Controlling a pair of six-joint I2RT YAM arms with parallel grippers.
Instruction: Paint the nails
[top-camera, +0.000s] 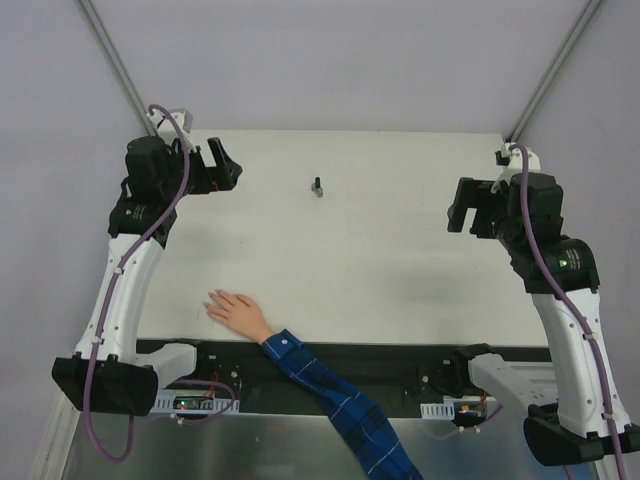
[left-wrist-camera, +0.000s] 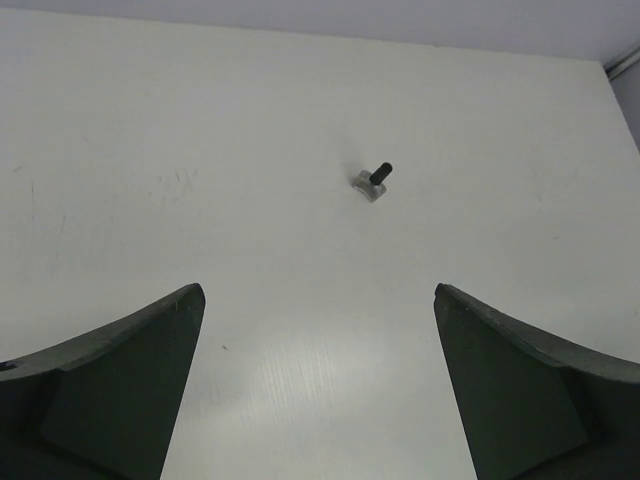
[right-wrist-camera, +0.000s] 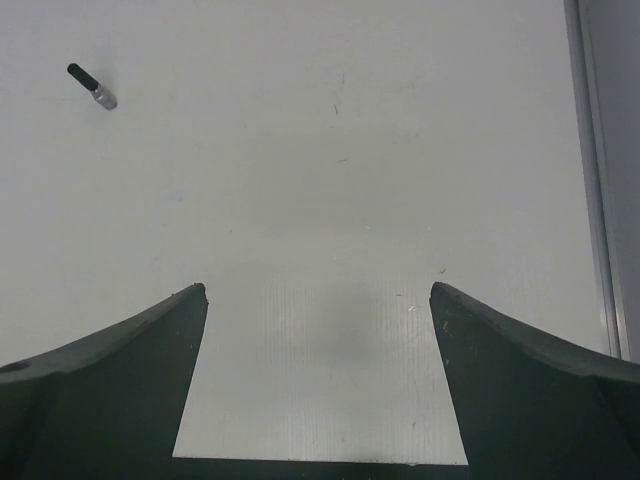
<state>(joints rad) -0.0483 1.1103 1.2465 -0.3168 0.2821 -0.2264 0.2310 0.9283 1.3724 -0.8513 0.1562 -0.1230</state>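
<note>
Raised at far left and far right, left gripper (top-camera: 222, 166) and right gripper (top-camera: 461, 214) spread wide, gripping nothing. Near left: pale hand (top-camera: 236, 310) lying flat, nails (top-camera: 210, 303) leftward. Far centre: small dark bottle (top-camera: 317, 186), upright.

No legible text or markings anywhere

White table (top-camera: 400, 250) is carrying a small dark bottle (top-camera: 318, 186) standing far-centre; pale hand (top-camera: 236, 310) is lying flat near the front-left edge.
</note>
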